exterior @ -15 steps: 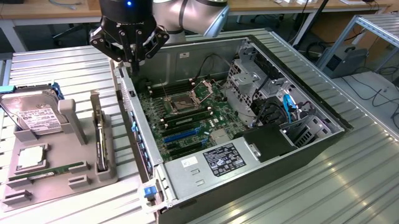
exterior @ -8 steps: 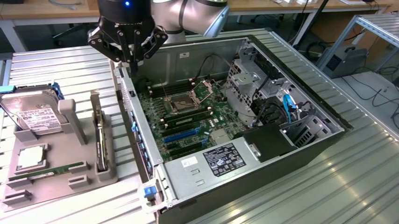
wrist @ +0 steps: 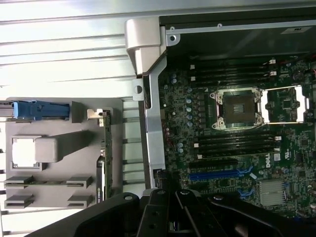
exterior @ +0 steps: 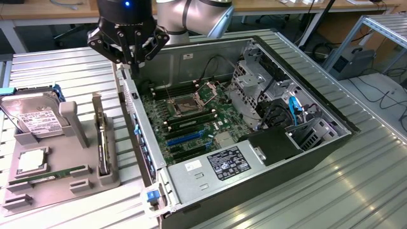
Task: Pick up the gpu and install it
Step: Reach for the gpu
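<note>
Black pincer [exterior: 132,62] closed abv case [exterior: 267,176]; gpu [exterior: 100,138] edge-on.

Little legible. Black label [exterior: 226,162] w/ white print and cert. marks on the PSU [exterior: 210,180], approx. 5 o'clock from the CPU socket [exterior: 190,102] in the exterior view — lines too small to read. White label [exterior: 38,120] w/ dark print on the hard drive [exterior: 19,102], 9 o'clock of the case [exterior: 286,171] — unreadable. Small white sticker [exterior: 192,165] at 9 o'clock of the black label, a second sticker [exterior: 188,56] on the case rear wall at 12 o'clock from the socket, both illegible. On the motherboard [wrist: 296,168], wrist view: small white logo [wrist: 278,157] beside the RAM slots [wrist: 237,145], prob. "DELL"; white wall sticker [wrist: 295,29] on the case, text not legible.
</note>
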You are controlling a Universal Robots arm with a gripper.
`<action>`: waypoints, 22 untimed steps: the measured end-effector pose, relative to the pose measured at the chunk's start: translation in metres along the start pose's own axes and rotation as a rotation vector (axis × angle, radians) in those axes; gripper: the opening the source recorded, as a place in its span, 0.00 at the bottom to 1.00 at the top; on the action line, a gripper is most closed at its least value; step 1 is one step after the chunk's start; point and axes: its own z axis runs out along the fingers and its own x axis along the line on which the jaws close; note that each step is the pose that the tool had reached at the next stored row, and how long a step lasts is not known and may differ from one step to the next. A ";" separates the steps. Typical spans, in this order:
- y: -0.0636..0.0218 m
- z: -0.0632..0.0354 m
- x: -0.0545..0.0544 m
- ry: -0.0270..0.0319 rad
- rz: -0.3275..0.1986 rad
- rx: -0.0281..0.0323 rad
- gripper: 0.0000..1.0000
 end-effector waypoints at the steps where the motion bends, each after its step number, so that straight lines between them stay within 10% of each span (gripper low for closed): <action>1: 0.0000 0.0000 0.000 0.0000 0.000 0.0001 0.11; 22: -0.0006 -0.0001 0.008 0.0000 0.000 0.0000 0.11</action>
